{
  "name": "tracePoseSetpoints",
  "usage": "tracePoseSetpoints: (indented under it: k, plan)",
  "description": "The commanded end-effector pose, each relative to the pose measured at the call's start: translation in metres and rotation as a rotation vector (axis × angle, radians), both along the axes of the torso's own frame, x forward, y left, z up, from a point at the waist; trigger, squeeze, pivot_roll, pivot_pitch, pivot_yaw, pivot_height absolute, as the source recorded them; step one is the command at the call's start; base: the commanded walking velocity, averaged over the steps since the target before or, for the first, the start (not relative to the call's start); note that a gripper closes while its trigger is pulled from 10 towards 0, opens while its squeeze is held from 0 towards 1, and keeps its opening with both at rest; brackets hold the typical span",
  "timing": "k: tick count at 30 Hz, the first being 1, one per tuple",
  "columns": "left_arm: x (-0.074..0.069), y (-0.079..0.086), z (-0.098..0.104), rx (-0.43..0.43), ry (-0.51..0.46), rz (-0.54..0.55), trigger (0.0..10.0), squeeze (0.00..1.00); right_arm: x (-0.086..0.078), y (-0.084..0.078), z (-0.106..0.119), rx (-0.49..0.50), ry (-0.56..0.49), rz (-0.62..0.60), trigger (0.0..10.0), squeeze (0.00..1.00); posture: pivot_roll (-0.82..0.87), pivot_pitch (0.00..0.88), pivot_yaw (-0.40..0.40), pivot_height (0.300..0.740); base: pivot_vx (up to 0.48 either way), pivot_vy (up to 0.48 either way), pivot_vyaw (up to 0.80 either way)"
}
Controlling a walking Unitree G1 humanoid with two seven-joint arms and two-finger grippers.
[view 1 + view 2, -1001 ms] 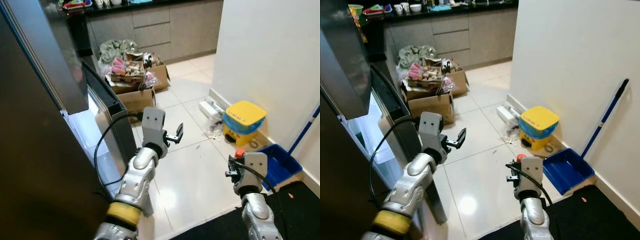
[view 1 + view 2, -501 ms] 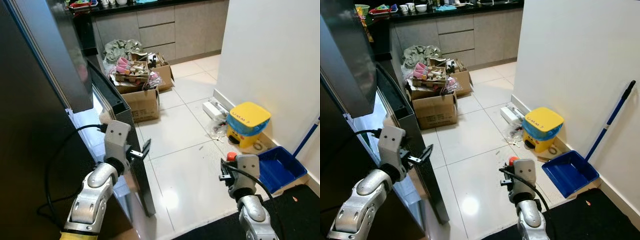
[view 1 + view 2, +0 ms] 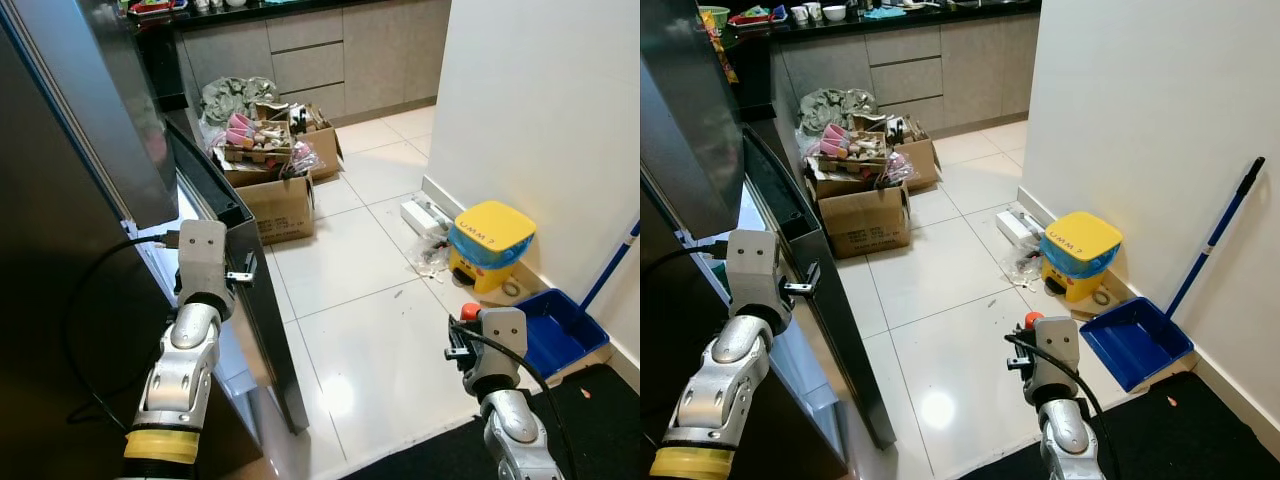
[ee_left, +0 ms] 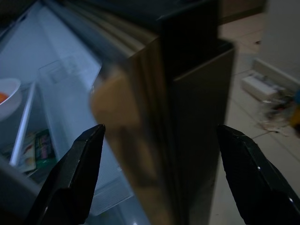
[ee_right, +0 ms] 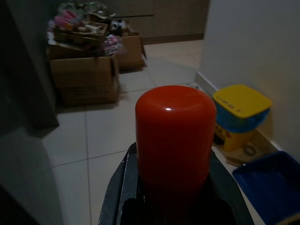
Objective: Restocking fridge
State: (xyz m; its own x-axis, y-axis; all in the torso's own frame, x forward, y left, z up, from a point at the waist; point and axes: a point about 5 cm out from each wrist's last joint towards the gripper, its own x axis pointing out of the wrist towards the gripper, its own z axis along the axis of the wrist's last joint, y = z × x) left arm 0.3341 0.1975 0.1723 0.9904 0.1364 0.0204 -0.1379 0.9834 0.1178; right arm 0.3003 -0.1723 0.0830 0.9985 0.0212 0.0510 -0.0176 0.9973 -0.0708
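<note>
The fridge stands open at my left, its dark door (image 3: 262, 330) swung out over the tiles and its lit inside (image 4: 56, 89) showing white shelves. My left gripper (image 3: 238, 276) is open at the door's free edge (image 4: 187, 117). Its two fingers (image 4: 70, 178) sit either side of that edge without closing on it. Low on the right, my right gripper (image 3: 462, 345) is shut on a red-capped bottle (image 5: 173, 136), held upright above the floor. The body of the bottle is hidden between the fingers.
Cardboard boxes (image 3: 275, 195) full of groceries sit on the floor beyond the door. A yellow bin (image 3: 490, 240), a blue dustpan (image 3: 555, 335) and a broom handle (image 3: 1215, 240) line the white wall on the right. A black mat (image 3: 600, 420) lies underfoot.
My left arm swung left from over the open tiles to the fridge door's edge, which its fingers now straddle. The right gripper kept the bottle and hardly moved.
</note>
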Motion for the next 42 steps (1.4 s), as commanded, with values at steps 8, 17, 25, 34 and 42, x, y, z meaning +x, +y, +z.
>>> tracePoseSetpoints:
  k: [8,17,25,34,42]
  plan:
    - [0.009,-0.003,-0.008,-0.036,0.028,-0.003,10.0,0.00,-0.002,-0.002,-0.001,0.004,0.006,-0.009,10.0,0.00,-0.09,0.128,0.078,0.740,0.000,0.000,0.00]
    - [0.017,-0.029,-0.007,-0.052,0.037,-0.233,10.0,0.00,-0.003,-0.005,0.001,0.000,0.003,-0.021,10.0,0.00,-0.10,0.127,0.079,0.740,0.000,0.000,0.00]
    - [0.026,-0.064,0.002,-0.102,0.015,-0.391,10.0,0.00,-0.002,-0.006,0.001,0.000,0.004,-0.025,10.0,0.00,-0.11,0.129,0.077,0.740,0.000,0.000,0.00]
    - [0.034,-0.154,0.018,-0.146,-0.005,-0.412,10.0,0.00,-0.003,-0.008,0.002,0.004,0.002,-0.039,10.0,0.00,-0.11,0.137,0.084,0.740,0.000,0.000,0.00]
    - [0.017,-0.227,0.062,-0.275,-0.107,-0.780,10.0,0.00,-0.003,-0.006,0.002,0.007,-0.001,-0.035,10.0,0.00,-0.10,0.140,0.081,0.740,0.000,0.000,0.00]
